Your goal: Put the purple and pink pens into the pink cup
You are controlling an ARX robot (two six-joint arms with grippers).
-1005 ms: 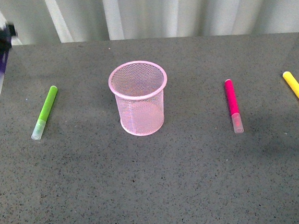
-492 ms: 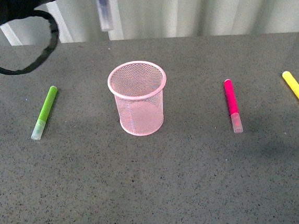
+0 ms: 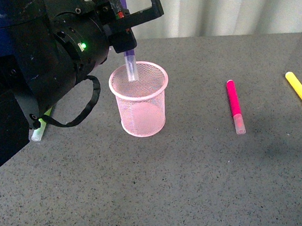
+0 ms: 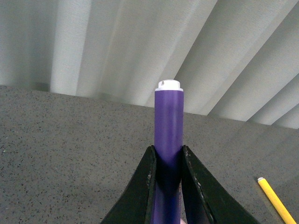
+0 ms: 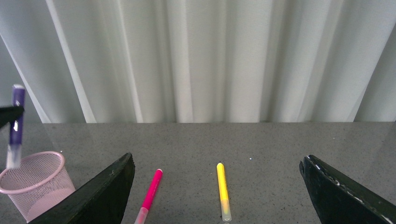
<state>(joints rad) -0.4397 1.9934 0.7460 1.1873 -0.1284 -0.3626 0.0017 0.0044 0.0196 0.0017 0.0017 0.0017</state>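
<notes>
Plainly the purple pen point(image 3: 130, 62) was a light, stiff, smooth-barrelled thing (slippery if pinched loosely), best taken across the barrel, away from the pale cap. The left gripper point(image 4: 168, 156) held it that way, jaws clamped on the barrel below the white end. The pen hung upright, cap down, its tip apparently just inside the rim of the pink cup point(image 3: 141, 103). The pink pen point(image 3: 234, 101) lay flat on the table point(image 3: 199, 183), well to the right of the cup, and would likely lift as easily by mid-barrel. The right gripper point(image 5: 217, 161) stood wide apart, holding nothing. Half a second before, the purple pen had hung higher, clear of the cup; the pink pen had not moved.
</notes>
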